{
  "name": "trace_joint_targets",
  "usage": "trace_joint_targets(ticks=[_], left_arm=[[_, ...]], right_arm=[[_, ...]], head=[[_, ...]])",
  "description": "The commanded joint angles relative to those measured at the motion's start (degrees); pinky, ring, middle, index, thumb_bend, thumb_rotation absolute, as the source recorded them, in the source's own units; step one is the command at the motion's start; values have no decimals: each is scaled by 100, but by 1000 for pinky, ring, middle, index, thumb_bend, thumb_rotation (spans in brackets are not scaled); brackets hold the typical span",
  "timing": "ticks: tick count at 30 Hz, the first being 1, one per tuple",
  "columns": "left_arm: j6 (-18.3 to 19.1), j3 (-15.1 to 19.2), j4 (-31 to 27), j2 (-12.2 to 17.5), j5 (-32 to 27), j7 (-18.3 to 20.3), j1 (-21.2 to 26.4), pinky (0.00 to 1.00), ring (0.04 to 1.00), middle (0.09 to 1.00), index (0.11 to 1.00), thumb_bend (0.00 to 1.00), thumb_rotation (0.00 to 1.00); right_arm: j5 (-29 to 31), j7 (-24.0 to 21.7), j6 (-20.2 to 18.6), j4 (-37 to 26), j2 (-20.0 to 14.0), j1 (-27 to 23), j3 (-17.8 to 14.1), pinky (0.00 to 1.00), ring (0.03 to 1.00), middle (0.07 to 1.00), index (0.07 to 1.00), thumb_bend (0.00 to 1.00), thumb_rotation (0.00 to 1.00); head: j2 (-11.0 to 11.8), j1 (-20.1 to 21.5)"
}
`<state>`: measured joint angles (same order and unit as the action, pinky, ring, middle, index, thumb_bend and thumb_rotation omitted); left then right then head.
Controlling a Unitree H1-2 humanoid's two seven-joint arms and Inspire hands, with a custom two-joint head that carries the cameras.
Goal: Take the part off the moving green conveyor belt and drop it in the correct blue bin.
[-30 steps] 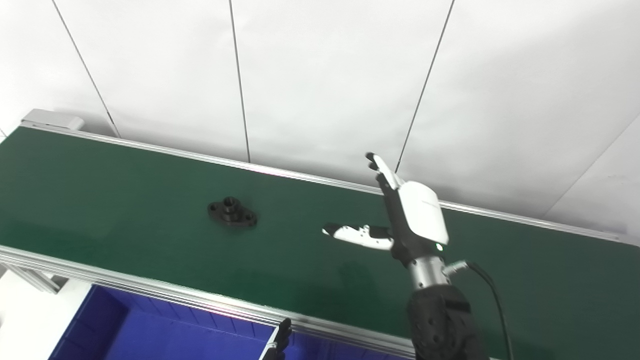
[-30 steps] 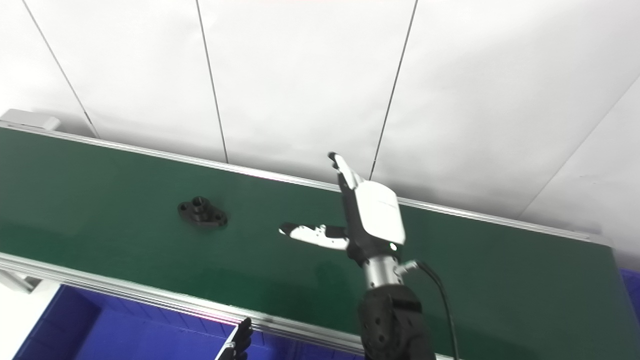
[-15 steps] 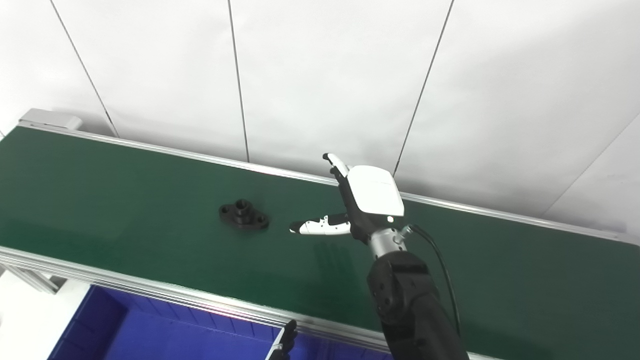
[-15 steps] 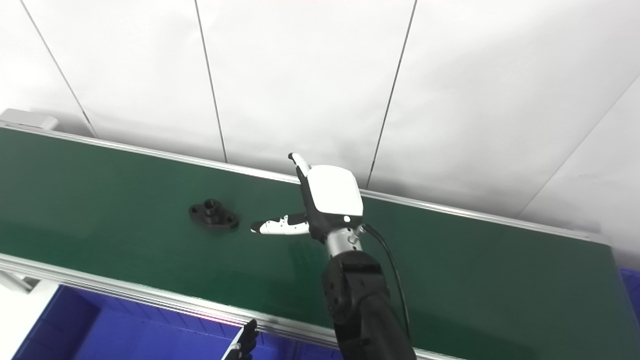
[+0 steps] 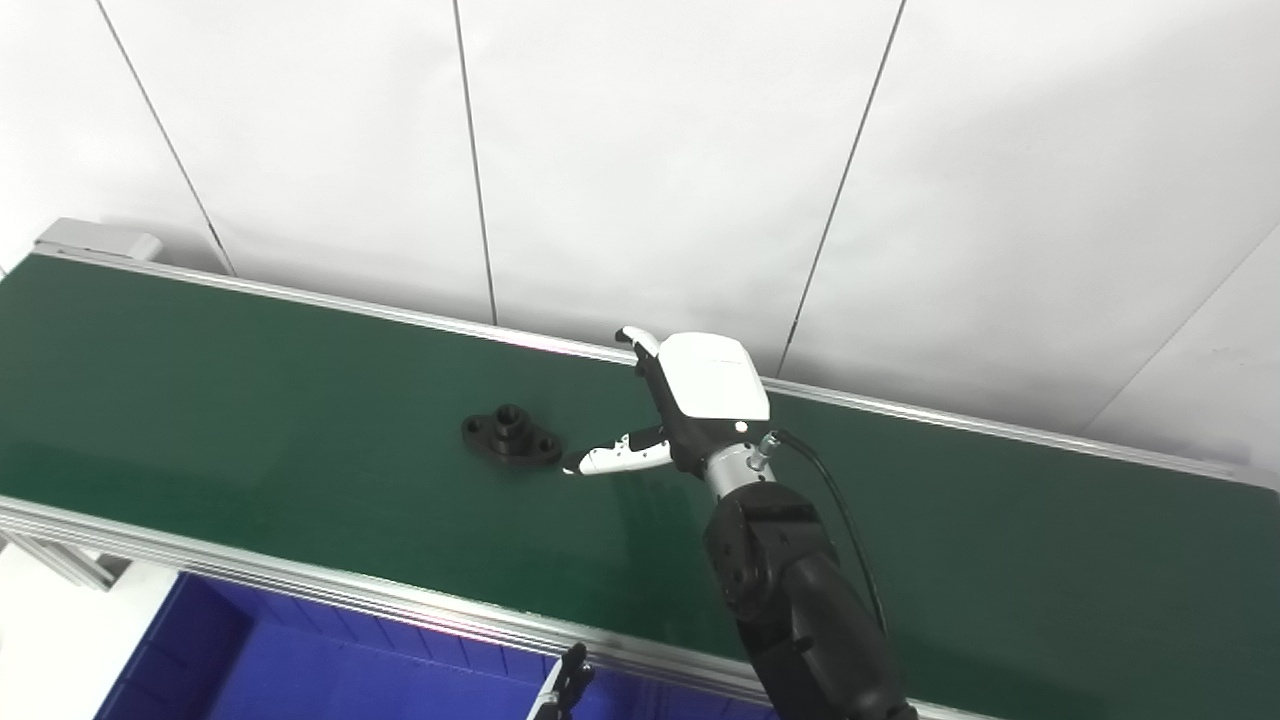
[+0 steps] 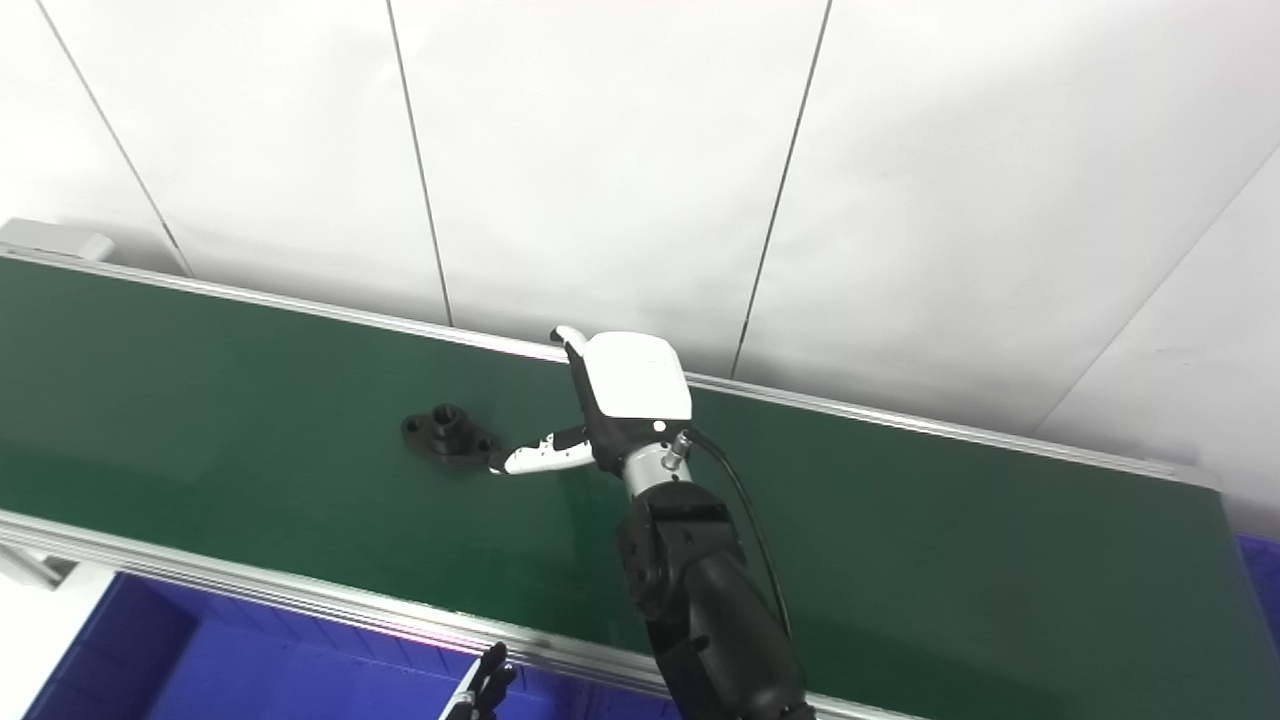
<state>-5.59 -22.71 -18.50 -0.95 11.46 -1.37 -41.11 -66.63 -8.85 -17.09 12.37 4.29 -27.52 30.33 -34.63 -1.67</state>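
Note:
A black flanged part (image 5: 511, 438) with a raised round hub lies on the green conveyor belt (image 5: 220, 390), left of centre. My right hand (image 5: 690, 405) hovers low over the belt just right of the part, open, with its white thumb (image 5: 612, 459) stretched toward the part and its tip nearly at the flange. The fingers (image 5: 636, 342) point toward the far rail. Nothing is held. Only dark fingertips of my left hand (image 5: 567, 682) peek up at the bottom edge, below the near rail; their state is unclear.
A blue bin (image 5: 330, 675) sits below the belt's near aluminium rail (image 5: 300, 585). A sliver of another blue bin (image 6: 1262, 565) shows at the far right. A white panelled wall (image 5: 650, 150) rises behind the far rail.
My right hand swept left and lower across the belt toward the part. The part rode the belt to the right. The gap between thumb and part has almost closed.

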Motion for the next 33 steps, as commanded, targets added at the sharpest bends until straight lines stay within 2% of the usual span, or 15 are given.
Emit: trace_joint_targets(ticks=[1, 11, 15, 18, 20, 28, 33], left_arm=[[0, -276, -213, -126, -47, 99, -185, 1000, 1000, 976, 1000, 626, 1000], [258, -399, -384, -176, -55, 100, -222, 1000, 1000, 983, 1000, 613, 1000], [286, -464, -405, -195, -4, 82, -230, 1000, 1000, 981, 1000, 621, 1000], [308, -510, -415, -206, 26, 76, -238, 1000, 1000, 985, 1000, 608, 1000], [210, -539, -382, -234, -25, 49, -242, 1000, 1000, 982, 1000, 574, 1000], [132, -679, -445, -202, 26, 30, -319, 1000, 997, 988, 1000, 521, 1000], [121, -741, -508, -211, -25, -66, -397, 1000, 995, 988, 1000, 490, 1000]], right_arm=[[5, 190, -58, -8, 172, -330, 56, 356, 476, 704, 853, 1000, 654], [149, 158, -109, 184, 230, -462, 159, 321, 420, 708, 850, 1000, 668], [155, 126, -123, 289, 246, -482, 225, 256, 362, 721, 851, 1000, 681], [183, 89, -132, 381, 241, -496, 270, 277, 390, 722, 865, 1000, 694], [215, 78, -154, 488, 244, -511, 287, 299, 416, 725, 862, 1000, 666], [375, 433, -36, 1111, 262, -522, 347, 316, 422, 731, 843, 1000, 630], [417, 575, -23, 1483, 205, -541, 479, 355, 469, 768, 839, 1000, 639]], head=[[0, -13], [-44, -64], [-51, -111], [-52, -154], [-60, -196], [-137, -291], [-180, -355]])
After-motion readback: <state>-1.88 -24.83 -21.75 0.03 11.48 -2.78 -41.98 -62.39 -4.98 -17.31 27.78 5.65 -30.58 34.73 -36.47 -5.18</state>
